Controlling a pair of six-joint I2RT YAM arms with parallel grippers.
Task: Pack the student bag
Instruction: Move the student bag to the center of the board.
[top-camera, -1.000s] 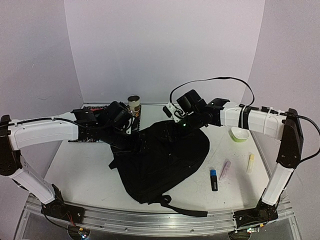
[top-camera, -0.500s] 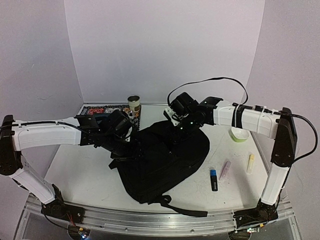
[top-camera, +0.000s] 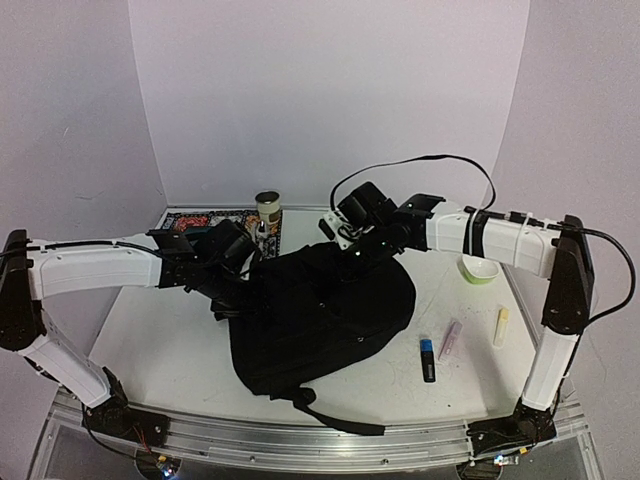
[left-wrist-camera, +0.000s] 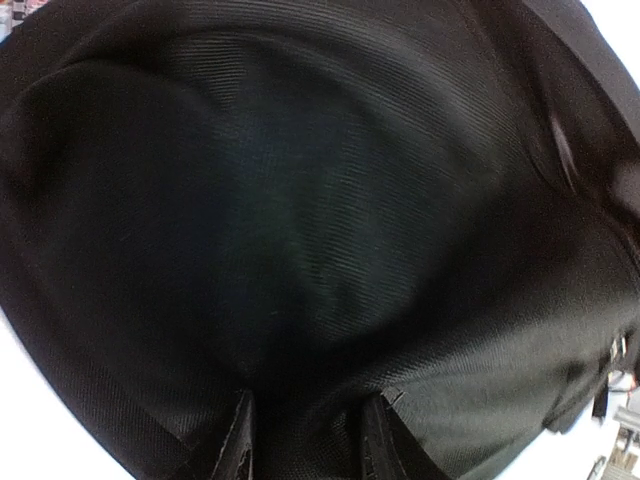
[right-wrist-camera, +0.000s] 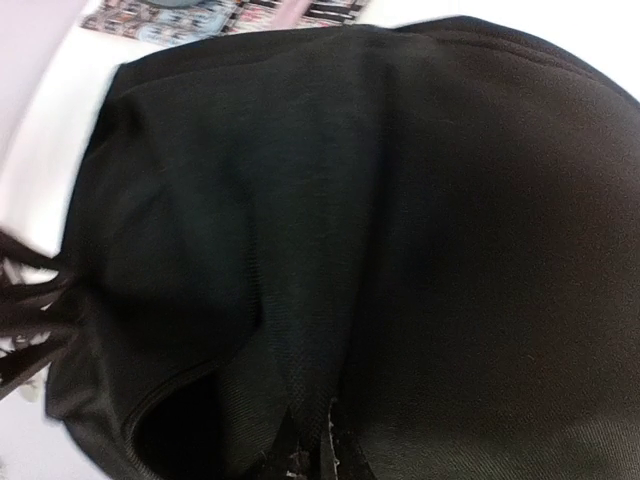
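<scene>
While the student bag (top-camera: 320, 320) is lying slumped on the table (top-camera: 160, 340), the left gripper (left-wrist-camera: 308, 440) is straddling a fold at its 10 o'clock edge, jaws partly apart, can't tell if pinching. The right gripper (right-wrist-camera: 308, 455) is sitting at its 1 o'clock edge, jaws closed tight on black fabric.

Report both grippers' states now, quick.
Left gripper: fingers apart astride a fold of the large floppy black fabric backpack; firm grip cannot be told.
Right gripper: shut, pinching the backpack's fabric.
</scene>
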